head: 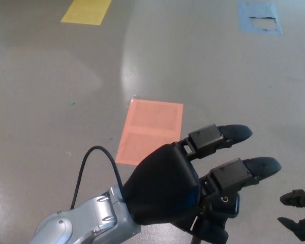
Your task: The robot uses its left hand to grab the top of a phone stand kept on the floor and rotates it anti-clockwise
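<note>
The right hand, the black pronged piece cut off at the lower right edge, is just beside the left hand (193, 195), apart from it. That hand is hovering with fingers (244, 170) spread, holding nothing. An orange patch (152, 127) is lying on the grey floor (218, 76) beyond.

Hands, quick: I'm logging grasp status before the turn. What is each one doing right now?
Left hand: open, fingers spread, holding nothing.
Right hand: only partly in frame at the edge, open, holding nothing.
</note>
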Available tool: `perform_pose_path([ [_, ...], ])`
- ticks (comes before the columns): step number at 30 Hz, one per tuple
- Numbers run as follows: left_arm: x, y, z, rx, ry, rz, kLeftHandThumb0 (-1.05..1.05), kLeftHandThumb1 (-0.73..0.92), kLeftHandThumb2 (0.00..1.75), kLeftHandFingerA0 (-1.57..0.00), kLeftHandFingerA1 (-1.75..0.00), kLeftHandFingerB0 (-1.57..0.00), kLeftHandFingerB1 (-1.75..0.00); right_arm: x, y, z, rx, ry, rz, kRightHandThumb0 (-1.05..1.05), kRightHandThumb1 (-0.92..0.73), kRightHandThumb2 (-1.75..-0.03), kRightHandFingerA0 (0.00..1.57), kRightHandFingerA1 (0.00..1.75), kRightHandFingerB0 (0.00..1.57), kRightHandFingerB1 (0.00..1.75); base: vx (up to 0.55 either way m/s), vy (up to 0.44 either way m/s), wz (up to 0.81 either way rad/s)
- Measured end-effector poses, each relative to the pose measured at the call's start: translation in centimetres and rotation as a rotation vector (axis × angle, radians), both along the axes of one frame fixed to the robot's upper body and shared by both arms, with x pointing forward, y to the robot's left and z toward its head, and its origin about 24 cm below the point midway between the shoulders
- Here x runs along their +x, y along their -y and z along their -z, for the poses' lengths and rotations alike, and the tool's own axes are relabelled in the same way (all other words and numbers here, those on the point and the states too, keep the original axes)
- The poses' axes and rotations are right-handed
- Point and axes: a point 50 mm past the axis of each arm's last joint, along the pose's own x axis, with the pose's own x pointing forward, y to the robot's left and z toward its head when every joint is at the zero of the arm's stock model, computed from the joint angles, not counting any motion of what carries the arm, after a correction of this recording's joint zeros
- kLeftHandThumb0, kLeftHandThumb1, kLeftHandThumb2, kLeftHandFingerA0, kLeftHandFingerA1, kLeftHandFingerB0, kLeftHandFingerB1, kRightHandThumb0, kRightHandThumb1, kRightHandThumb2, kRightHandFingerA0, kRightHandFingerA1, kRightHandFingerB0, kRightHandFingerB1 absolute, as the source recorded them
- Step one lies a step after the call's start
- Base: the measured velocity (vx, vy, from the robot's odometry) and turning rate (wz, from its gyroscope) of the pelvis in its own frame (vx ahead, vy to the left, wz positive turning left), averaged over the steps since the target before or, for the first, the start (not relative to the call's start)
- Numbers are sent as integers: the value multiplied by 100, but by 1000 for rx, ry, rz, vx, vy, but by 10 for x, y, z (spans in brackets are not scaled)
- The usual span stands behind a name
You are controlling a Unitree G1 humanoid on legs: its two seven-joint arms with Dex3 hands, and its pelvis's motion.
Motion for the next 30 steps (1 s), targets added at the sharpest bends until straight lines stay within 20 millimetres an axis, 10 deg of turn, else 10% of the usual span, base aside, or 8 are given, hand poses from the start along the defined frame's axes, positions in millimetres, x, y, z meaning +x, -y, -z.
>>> perform_pose_path([
  [11, 3, 0, -1, 3, 1, -8, -96, 90, 67, -3, -39, 0, -34, 2, -1, -2, 0, 6, -2, -58, -63, -88, 27, 53, 5, 29, 0, 0, 0],
  [12, 3, 0, -1, 3, 1, -8, -21, 48, 55, -82, -45, -84, -47, 2, -1, -2, 0, 6, -2, -105, -81, -160, 157, 152, 133, 151, 0, 0, 0],
  [13, 3, 0, -1, 2, 1, -8, -21, 48, 55, -82, -45, -84, -47, 2, -1, -2, 1, 6, -2, -105, -81, -160, 157, 152, 133, 151, 0, 0, 0],
  [14, 3, 0, -1, 0, 2, -8, -21, 49, 56, -82, -45, -82, -48, 2, -2, -1, -53, -17, -31, -98, -82, -67, 68, 69, 43, 41, 0, 0, 0],
  [17, 3, 0, 0, -1, 0, -6, -23, 51, 57, -90, -50, -82, -48, 0, -4, 4, -137, -61, -77, -46, -80, -63, 34, 64, 24, 39, 0, 0, 0],
  [21, 5, 0, 1, -14, -14, -10, -23, 53, 57, -88, -51, -78, -47, 4, -4, -2, -34, -22, -51, -89, -82, -65, 56, 62, 35, 38, 0, 0, 0],
  [28, 5, 0, 0, -37, -40, -3, -20, 53, 57, -87, -48, -82, -48, 8, -8, -6, -69, -21, -95, -54, -61, -76, 26, 62, 7, 39, 0, 0, 0],
  [30, 5, 0, -1, -42, -52, -1, -23, 50, 56, -85, -46, -87, -47, 9, -7, -8, 4, 1, -59, -92, -75, -72, 60, 63, 39, 41, 0, 0, 0],
])
